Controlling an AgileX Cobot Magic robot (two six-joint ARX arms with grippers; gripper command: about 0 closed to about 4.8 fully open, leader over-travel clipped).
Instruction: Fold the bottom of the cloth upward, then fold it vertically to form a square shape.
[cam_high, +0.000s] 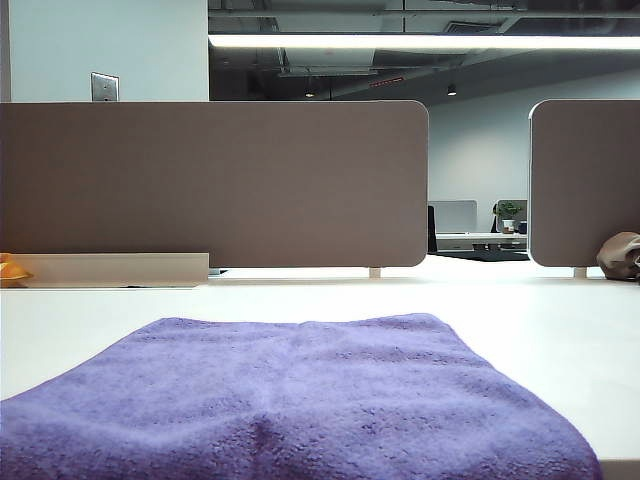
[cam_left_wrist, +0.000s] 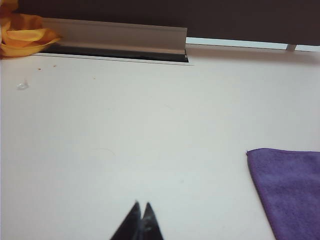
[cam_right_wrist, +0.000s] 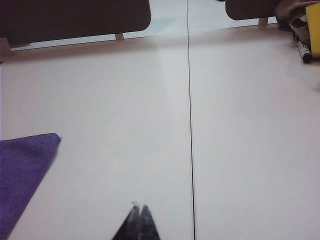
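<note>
Your fuzzy purple cloth (cam_high: 290, 400) lies flat on the smooth white table (cam_high: 540, 330), between the clenched, empty left gripper (cam_left_wrist: 140, 205) and right gripper (cam_right_wrist: 138, 206), apart from both.

No readable text, labels or numbers anywhere; the marker (cam_right_wrist: 301, 49) possibly bears print, too blurred to read.

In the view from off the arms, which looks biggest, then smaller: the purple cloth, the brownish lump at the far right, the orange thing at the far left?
1. The cloth, largest by far, though nearest the camera.
2. The brownish lump.
3. The orange thing, cut off by the frame edge, so unsure against the lump.
</note>
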